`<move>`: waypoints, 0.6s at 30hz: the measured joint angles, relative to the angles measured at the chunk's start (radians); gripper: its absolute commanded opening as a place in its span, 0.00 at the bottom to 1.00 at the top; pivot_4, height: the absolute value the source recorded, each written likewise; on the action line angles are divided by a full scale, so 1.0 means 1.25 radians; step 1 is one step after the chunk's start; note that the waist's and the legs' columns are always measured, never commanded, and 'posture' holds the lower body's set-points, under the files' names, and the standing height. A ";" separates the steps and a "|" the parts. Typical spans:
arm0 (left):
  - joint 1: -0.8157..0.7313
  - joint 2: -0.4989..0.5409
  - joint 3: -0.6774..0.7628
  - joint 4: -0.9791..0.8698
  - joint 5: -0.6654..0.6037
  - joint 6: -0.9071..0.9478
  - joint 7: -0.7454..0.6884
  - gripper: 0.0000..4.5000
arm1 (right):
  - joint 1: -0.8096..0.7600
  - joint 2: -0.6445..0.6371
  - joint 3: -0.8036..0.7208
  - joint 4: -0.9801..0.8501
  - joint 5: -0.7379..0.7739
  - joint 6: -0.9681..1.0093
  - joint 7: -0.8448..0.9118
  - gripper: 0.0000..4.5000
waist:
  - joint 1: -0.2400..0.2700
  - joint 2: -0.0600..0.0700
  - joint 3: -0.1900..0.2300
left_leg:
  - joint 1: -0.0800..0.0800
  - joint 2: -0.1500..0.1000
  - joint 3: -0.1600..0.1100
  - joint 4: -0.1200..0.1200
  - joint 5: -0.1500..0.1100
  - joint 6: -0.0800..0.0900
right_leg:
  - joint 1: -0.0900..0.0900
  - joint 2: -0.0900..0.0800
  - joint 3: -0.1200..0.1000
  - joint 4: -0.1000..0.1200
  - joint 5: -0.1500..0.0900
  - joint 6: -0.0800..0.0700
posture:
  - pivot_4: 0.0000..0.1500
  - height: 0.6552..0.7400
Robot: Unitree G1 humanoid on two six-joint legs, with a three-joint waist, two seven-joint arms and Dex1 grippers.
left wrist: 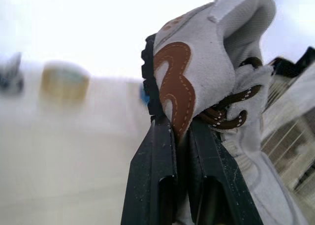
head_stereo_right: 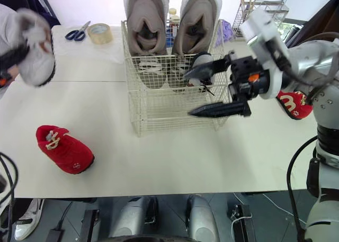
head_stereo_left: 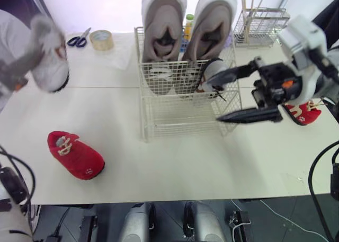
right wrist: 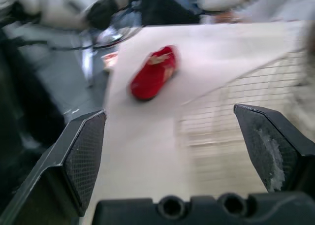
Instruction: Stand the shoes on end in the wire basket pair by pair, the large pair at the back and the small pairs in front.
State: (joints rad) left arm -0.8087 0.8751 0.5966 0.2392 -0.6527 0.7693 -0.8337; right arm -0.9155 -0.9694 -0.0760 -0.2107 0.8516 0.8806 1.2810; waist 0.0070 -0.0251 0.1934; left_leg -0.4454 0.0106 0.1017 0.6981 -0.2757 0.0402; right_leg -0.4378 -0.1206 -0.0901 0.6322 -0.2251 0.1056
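The wire basket (head_stereo_left: pixel 177 120) is sitting mid-table with the large grey pair (head_stereo_left: pixel 164 30) standing on end at its back. One small pale shoe (head_stereo_right: pixel 202 62) is showing at its front right. The likely mate, a small grey shoe (left wrist: pixel 197 82), is hanging out to the left, with the left gripper (left wrist: pixel 179 129) pinching it. The right gripper (head_stereo_right: pixel 187 95) is hovering at the basket's front right, fingers spread wide and holding nothing. The first small pair looks half done. Next, the left arm is going to have to carry its shoe over the rim and lower it upright beside the mate. A red shoe (head_stereo_left: pixel 76 154) on the left and a second red shoe (head_stereo_left: pixel 303 113) on the right are waiting on the table (head_stereo_left: pixel 159 173).
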 measured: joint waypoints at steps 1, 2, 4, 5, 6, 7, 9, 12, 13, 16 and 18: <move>-0.008 -0.038 0.009 -0.130 -0.031 0.007 0.063 0.03 | -0.005 0.001 -0.013 0.010 0.002 0.006 -0.015 1.00 | 0.002 0.000 0.000 | 0.001 0.000 0.000 0.000 0.000 0.001 | 0.001 -0.001 0.001 -0.001 0.000 0.000 | 1.00 1.00; -0.020 -0.065 0.008 -0.236 -0.062 0.007 0.110 0.03 | -0.012 0.003 -0.019 0.020 0.004 0.007 -0.027 1.00 | 0.003 0.000 0.000 | 0.002 -0.001 0.000 0.000 -0.001 0.001 | 0.002 -0.002 0.001 -0.002 0.000 0.000 | 1.00 1.00; -0.032 -0.105 0.002 -0.402 -0.092 0.008 0.206 0.03 | -0.018 0.006 -0.023 0.026 0.003 0.007 -0.041 1.00 | 0.002 0.001 -0.001 | 0.003 -0.001 0.000 0.000 -0.001 0.001 | 0.003 -0.001 0.001 -0.001 0.001 0.000 | 1.00 1.00; -0.034 -0.119 -0.006 -0.451 -0.099 0.008 0.241 0.03 | -0.018 0.006 -0.023 0.034 0.000 0.007 -0.043 1.00 | 0.001 0.002 -0.001 | 0.004 0.000 0.001 -0.001 0.000 0.000 | 0.003 0.000 0.000 -0.001 0.001 0.000 | 1.00 1.00; -0.034 -0.138 -0.022 -0.492 -0.098 0.007 0.286 0.03 | -0.018 0.005 -0.021 0.047 -0.009 0.001 -0.040 1.00 | 0.001 0.003 -0.001 | 0.005 0.000 0.001 -0.001 0.000 0.000 | 0.004 0.001 0.000 0.000 0.001 0.000 | 1.00 1.00; -0.031 -0.169 -0.040 -0.527 -0.093 0.007 0.330 0.03 | -0.018 0.003 -0.017 0.067 -0.023 -0.011 -0.031 1.00 | 0.002 0.004 -0.001 | 0.007 0.000 0.001 -0.001 0.000 -0.001 | 0.005 0.001 0.000 0.000 0.001 0.000 | 1.00 1.00; -0.010 -0.235 -0.093 -0.614 -0.081 0.004 0.417 0.03 | -0.024 -0.003 0.003 0.127 -0.063 -0.042 -0.003 1.00 | 0.003 0.004 -0.001 | 0.009 0.000 0.001 0.000 0.000 -0.001 | 0.008 0.002 0.000 0.000 0.001 0.000 | 1.00 1.00; 0.003 -0.295 -0.162 -0.707 -0.071 0.000 0.506 0.03 | -0.053 0.004 0.037 0.190 -0.104 -0.072 0.028 1.00 | 0.003 0.004 -0.001 | 0.009 0.000 0.002 0.000 0.000 0.000 | 0.008 0.002 0.001 0.000 0.001 0.000 | 1.00 1.00; 0.010 -0.299 -0.178 -0.728 -0.068 -0.003 0.515 0.03 | -0.062 0.007 0.045 0.204 -0.113 -0.078 0.034 1.00 | 0.003 0.004 -0.001 | 0.009 0.000 0.002 -0.001 0.000 0.000 | 0.008 0.002 0.001 0.000 0.001 0.000 | 1.00 1.00; 0.035 -0.309 -0.202 -0.742 -0.063 -0.033 0.519 0.03 | -0.089 0.024 0.063 0.252 -0.142 -0.099 0.051 1.00 | 0.001 0.004 -0.001 | 0.009 0.001 0.002 -0.001 0.000 0.000 | 0.008 0.002 0.001 -0.001 0.001 0.000 | 1.00 1.00; 0.089 -0.301 -0.238 -0.723 -0.023 -0.098 0.466 0.03 | -0.099 0.029 0.072 0.286 -0.161 -0.108 0.069 1.00 | 0.002 0.005 -0.001 | 0.009 0.000 0.003 -0.001 0.000 0.000 | 0.008 0.002 0.001 -0.001 0.001 0.000 | 1.00 1.00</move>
State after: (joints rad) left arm -0.6978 0.4992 0.2996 -0.6649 -0.6817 0.6470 -0.2507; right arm -1.0394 -0.9332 0.0135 0.1468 0.6509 0.7451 1.3671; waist 0.0098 -0.0188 0.1920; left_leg -0.4342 0.0110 0.1049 0.6973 -0.2756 0.0401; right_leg -0.4282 -0.1178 -0.0889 0.6313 -0.2243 0.1058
